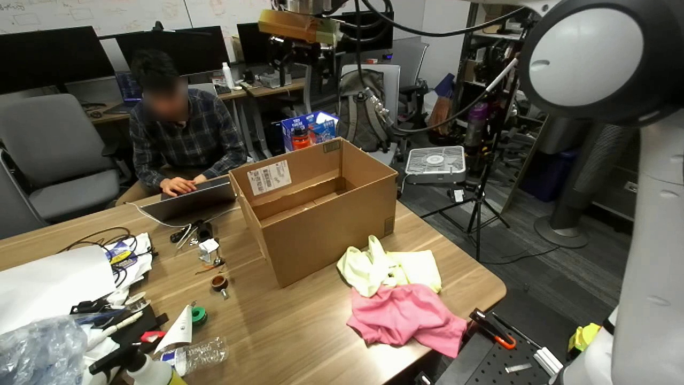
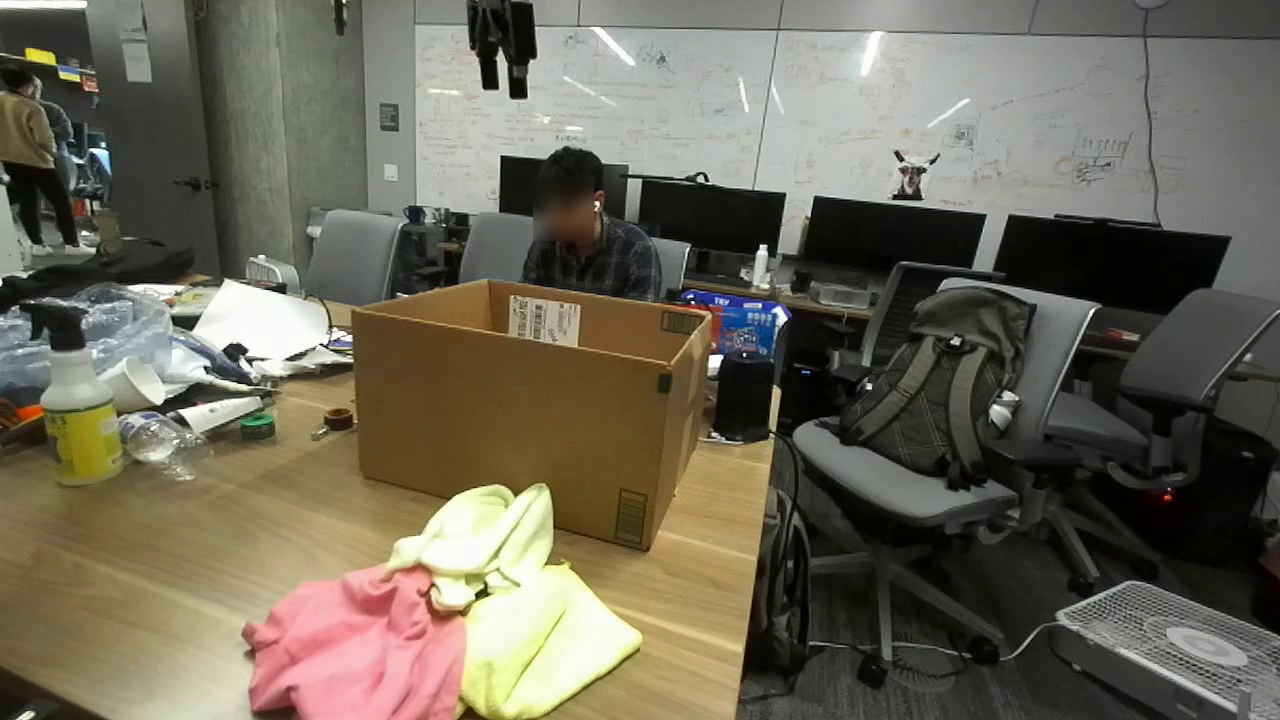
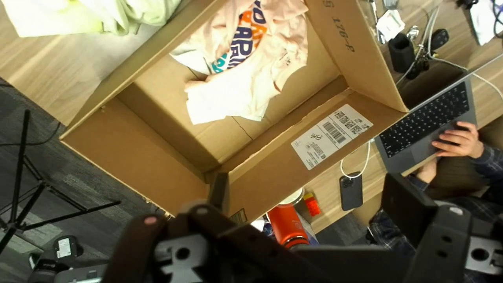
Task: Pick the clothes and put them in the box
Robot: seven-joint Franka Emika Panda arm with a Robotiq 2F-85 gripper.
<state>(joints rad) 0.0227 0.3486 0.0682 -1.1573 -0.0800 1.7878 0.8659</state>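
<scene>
A cardboard box [image 1: 331,235] stands open on the table; it also shows in an exterior view [image 2: 510,410] and the wrist view [image 3: 157,149]. Inside lies a pale pink shirt with printed letters [image 3: 251,84], hidden from both exterior views. Beside the box lie a pink garment [image 1: 403,315] [image 2: 360,640] and pale yellow garments [image 1: 417,267] [image 2: 545,640], bunched together and touching. Part of the yellow cloth [image 3: 90,15] shows in the wrist view. My gripper [image 3: 312,192] is open and empty, high above the box, also seen in an exterior view [image 2: 503,85].
A person sits behind the box at a laptop [image 3: 428,122]. A phone [image 3: 351,191] and a red bottle [image 3: 288,224] are beyond the box. A clear plastic bottle [image 1: 203,354], a spray bottle [image 2: 80,420] and papers [image 1: 53,278] clutter the table's far side from the clothes.
</scene>
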